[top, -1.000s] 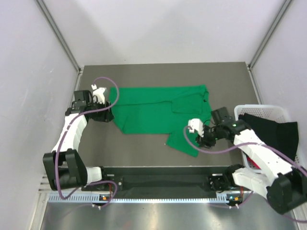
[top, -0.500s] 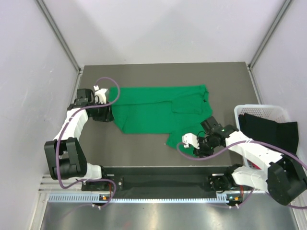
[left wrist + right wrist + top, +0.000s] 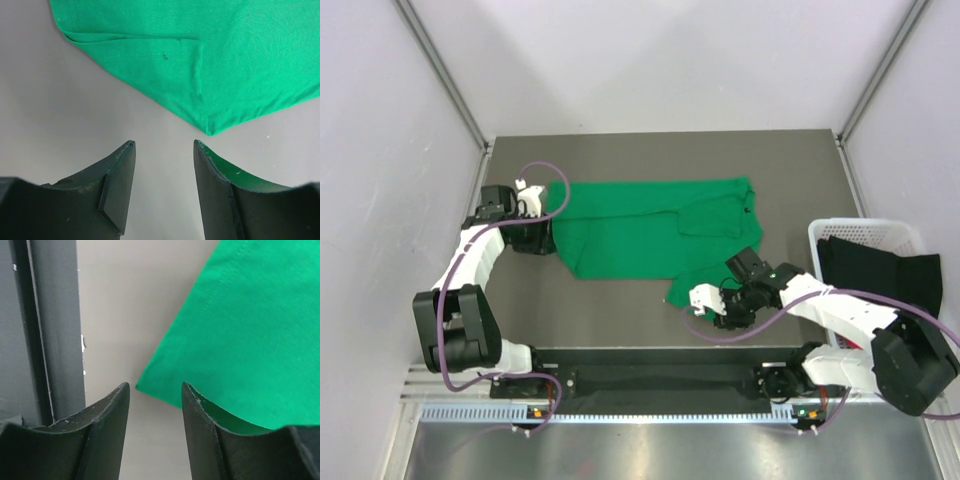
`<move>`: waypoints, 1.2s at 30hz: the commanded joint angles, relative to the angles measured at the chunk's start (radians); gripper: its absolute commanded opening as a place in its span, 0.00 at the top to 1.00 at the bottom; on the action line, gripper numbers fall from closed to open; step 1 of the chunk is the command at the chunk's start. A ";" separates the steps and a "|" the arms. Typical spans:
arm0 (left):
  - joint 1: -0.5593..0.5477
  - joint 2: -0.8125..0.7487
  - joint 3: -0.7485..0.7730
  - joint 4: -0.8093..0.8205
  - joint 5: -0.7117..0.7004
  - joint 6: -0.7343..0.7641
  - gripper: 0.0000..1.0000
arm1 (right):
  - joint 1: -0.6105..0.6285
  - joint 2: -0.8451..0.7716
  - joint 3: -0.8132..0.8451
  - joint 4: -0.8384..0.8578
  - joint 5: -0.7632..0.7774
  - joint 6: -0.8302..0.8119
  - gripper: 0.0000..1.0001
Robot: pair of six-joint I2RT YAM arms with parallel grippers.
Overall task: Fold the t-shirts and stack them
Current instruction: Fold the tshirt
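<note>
A bright green t-shirt (image 3: 640, 232) lies spread flat on the grey table, with one flap reaching toward the near edge (image 3: 705, 290). My left gripper (image 3: 546, 238) is open and empty at the shirt's left side; in the left wrist view a shirt corner (image 3: 210, 127) lies just ahead of the open gripper (image 3: 164, 146). My right gripper (image 3: 720, 314) is open at the near flap; in the right wrist view the flap's corner (image 3: 150, 385) lies just ahead of the open gripper (image 3: 154, 387). A black t-shirt (image 3: 885, 275) is bunched in the basket. I cannot make out the red one.
A white slatted basket (image 3: 860, 230) stands at the right edge of the table. A dark rail (image 3: 660, 375) runs along the near edge, close to my right gripper, and shows in the right wrist view (image 3: 47, 330). Pale walls enclose the table.
My right gripper has moved left and toward the near edge, down to the corner of the shirt's near flap. The left gripper has barely moved. The shirt lies as before.
</note>
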 commanded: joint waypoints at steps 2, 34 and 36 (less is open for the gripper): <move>0.000 0.002 0.032 0.015 -0.011 0.004 0.45 | 0.047 0.017 0.004 0.017 -0.004 -0.003 0.54; -0.208 0.258 0.188 -0.069 -0.062 0.095 0.39 | 0.066 0.029 -0.033 0.079 0.123 0.089 0.99; -0.207 0.287 0.231 -0.055 -0.097 0.077 0.41 | 0.067 0.029 -0.031 0.083 0.126 0.094 0.99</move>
